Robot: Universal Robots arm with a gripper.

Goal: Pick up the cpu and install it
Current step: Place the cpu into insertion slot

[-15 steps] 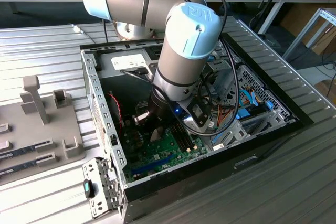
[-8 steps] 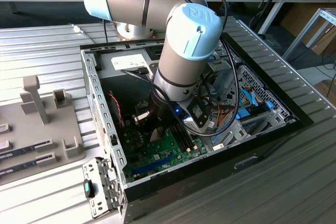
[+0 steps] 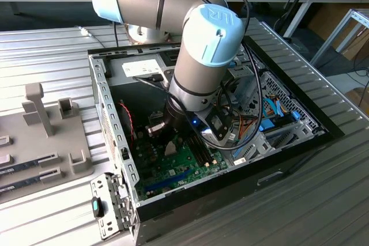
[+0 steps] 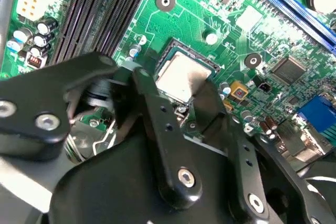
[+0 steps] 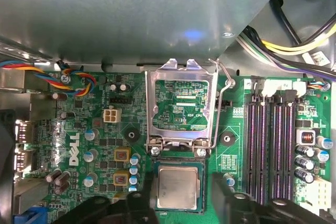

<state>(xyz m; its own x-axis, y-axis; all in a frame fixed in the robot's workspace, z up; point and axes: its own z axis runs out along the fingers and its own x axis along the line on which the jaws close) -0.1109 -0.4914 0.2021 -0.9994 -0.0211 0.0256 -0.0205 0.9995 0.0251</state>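
Silver-grey metal lid with a thin green rim, the cpu [image 5: 178,187], lying flat inside the dark socket [image 5: 178,163] on the green motherboard [image 5: 94,129]. Looks seated level, edges parallel to the socket walls.

Judged light, thin and stiff, with no give under a pinch. Smooth on top and likely slippery, with very little edge height to bear on. Probably fragile less in the lid than in the underside contacts and the socket beneath — so best taken by two opposite side edges and kept level, never tilted or dragged.

Flanked by the black gripper [image 5: 181,195]: fingers [image 5: 231,203] apart, one on each side of the chip, a sliver of board showing between each and the socket in the first wrist view. No clamp on the chip as far as can be seen. In the second wrist view, a corner of the lid hidden behind one finger [image 4: 210,103] — cannot rule out contact there.

Just beyond the socket, hinged at its edge, the silver load frame [image 5: 181,103] standing open, its wire lever [image 5: 224,85] alongside. Black memory slots [image 5: 268,145] near, on the lever's side; a coloured wire bundle [image 5: 79,80] well apart on the other.

Around all this, in the exterior view, the open computer case [image 3: 106,108] on a ribbed metal table [image 3: 323,200], with the grey arm [image 3: 207,56] reaching down into it.
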